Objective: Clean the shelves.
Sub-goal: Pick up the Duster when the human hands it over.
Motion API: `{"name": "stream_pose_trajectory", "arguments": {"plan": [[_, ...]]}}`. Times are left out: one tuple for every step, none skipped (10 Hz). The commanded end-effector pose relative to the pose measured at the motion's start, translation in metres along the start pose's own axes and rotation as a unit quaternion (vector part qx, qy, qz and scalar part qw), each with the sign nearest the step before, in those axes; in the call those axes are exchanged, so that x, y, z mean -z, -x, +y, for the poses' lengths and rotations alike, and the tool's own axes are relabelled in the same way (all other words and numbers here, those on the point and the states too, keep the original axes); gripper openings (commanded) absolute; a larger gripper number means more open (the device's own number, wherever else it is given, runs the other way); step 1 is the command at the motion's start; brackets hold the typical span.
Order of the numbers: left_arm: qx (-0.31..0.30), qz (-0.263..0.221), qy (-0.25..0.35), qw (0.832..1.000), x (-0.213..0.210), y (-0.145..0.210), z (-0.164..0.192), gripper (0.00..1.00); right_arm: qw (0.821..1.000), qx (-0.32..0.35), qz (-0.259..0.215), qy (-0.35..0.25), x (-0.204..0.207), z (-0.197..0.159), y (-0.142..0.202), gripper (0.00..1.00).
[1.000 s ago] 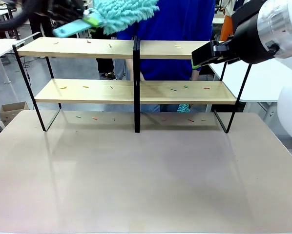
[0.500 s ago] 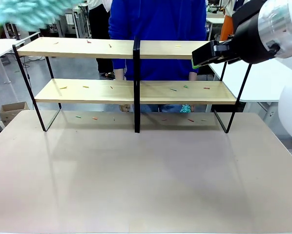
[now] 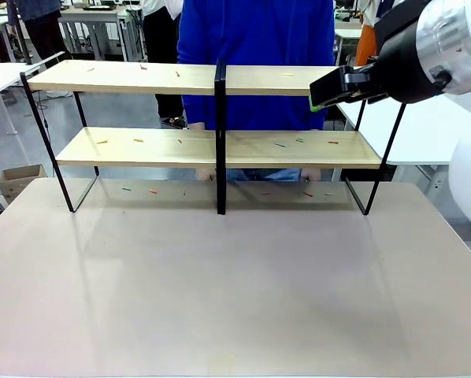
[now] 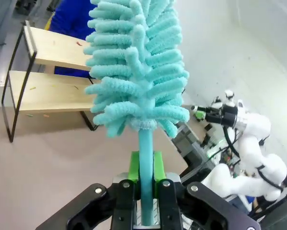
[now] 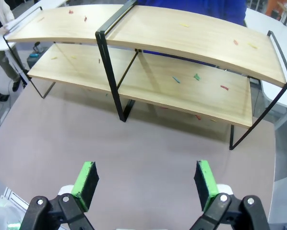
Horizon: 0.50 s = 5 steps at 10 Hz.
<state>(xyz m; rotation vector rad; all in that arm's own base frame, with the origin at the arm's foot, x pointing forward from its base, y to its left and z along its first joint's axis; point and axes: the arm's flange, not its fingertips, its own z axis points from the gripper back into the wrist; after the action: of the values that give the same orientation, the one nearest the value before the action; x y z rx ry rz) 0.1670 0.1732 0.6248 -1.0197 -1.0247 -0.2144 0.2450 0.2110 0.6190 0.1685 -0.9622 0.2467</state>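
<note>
Closest to my left wrist camera, the left gripper (image 4: pixel 144 168) has its jaws closed tight on the duster (image 4: pixel 136 72). The green pads (image 4: pixel 134 165) press both sides of its smooth teal plastic stem. Above them the head fans out in thick, fuzzy chenille fingers, all the same teal.

From my right wrist camera, the right gripper (image 5: pixel 146 184) is spread wide, its flat green pads well apart with nothing between them. It hangs over the table (image 3: pixel 235 283), a matte beige top. In the front view it is up level with the right end of the top board.

At the table's far side stand the shelves (image 3: pixel 141 147): two long, pale wood boards, one above the other. They sit in a thin black metal frame with a black centre post and looped wire legs. Small coloured scraps (image 5: pixel 197 76), red, green and yellow, are scattered over both boards, and a few lie on the table under the lower one.

Behind the shelves stands a person (image 3: pixel 255 39) in a blue top, close against the rack.
</note>
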Motion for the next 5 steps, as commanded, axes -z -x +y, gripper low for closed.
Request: {"name": "stream_pose_trajectory", "arguments": {"plan": [[0.022, 0.02, -0.004, 1.0, 0.009, -0.0004, -0.0153, 0.0, 1.0, 0.002, 0.0, -0.002, 0.001, 0.0, 0.0, 1.0], [0.022, 0.02, -0.004, 1.0, 0.009, -0.0004, -0.0153, 0.0, 1.0, 0.002, 0.0, -0.002, 0.001, 0.0, 0.0, 1.0], [0.022, 0.02, -0.004, 1.0, 0.009, -0.0004, -0.0153, 0.0, 1.0, 0.002, 0.0, -0.002, 0.001, 0.0, 0.0, 1.0], [0.022, 0.02, -0.004, 1.0, 0.009, -0.0004, -0.0153, 0.0, 1.0, 0.002, 0.0, -0.002, 0.001, 0.0, 0.0, 1.0], [0.022, 0.02, -0.004, 1.0, 0.009, -0.0004, -0.0153, 0.0, 1.0, 0.002, 0.0, -0.002, 0.001, 0.0, 0.0, 1.0]]}}
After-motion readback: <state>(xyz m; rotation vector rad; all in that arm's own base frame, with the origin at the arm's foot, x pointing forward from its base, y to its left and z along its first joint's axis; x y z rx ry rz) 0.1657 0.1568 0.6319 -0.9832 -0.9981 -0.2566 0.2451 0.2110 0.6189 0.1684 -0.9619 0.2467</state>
